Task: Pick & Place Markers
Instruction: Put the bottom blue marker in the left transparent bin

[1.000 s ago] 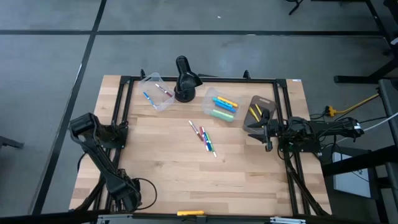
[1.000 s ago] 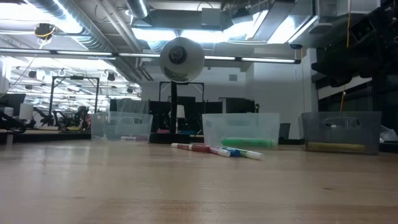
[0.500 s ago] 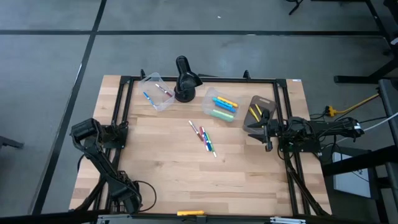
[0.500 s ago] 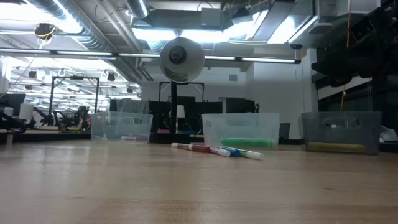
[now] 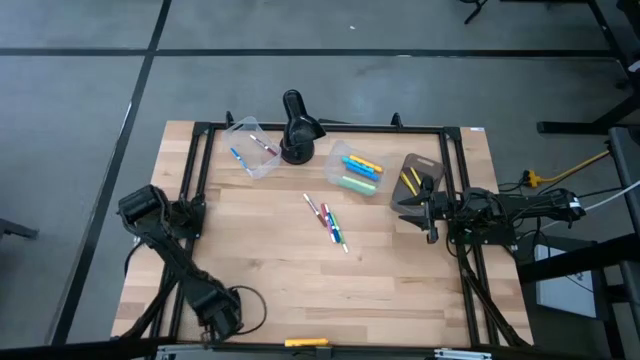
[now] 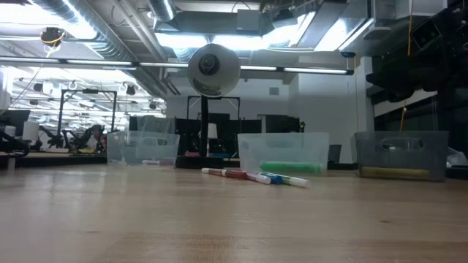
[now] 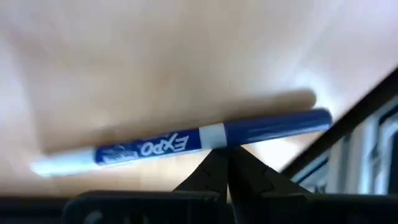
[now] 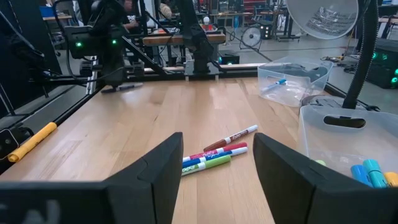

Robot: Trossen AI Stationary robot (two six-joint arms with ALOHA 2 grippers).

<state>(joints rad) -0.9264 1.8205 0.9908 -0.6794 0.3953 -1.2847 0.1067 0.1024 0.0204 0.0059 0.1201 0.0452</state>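
My left gripper [image 7: 227, 153] is shut on a blue marker [image 7: 186, 144] above the table's near left corner [image 5: 222, 318]. Several loose markers [image 5: 327, 220] lie side by side on the wood at the table's middle, also seen in the low view [image 6: 256, 176]. More markers lie in a clear tub [image 5: 250, 150] at the far left, a second tub [image 5: 357, 170] and a darker tub [image 5: 413, 180]. My right gripper [image 8: 217, 144] waits open at the table's right side [image 5: 428, 210], pointing level toward the loose markers. My left gripper pinches the blue marker at its middle, beside the grey band [image 7: 214, 134], between its two fingertips [image 7: 245, 167]. The fingers slant down from above and lie across the marker. The marker sits level in the hold, and its shadow falls apart from it on the wood.
A black desk lamp [image 5: 297, 128] stands at the far edge between the tubs. A yellow marker [image 5: 307, 342] lies at the near edge. A black frame [image 5: 195, 170] runs around the work area. Bare wood [image 5: 300, 280] spreads between the loose markers and the near edge.
My left gripper has gone toward the table's right edge along the near side and sunk a little, tipping as it went; it has stayed shut. My right arm has kept still.
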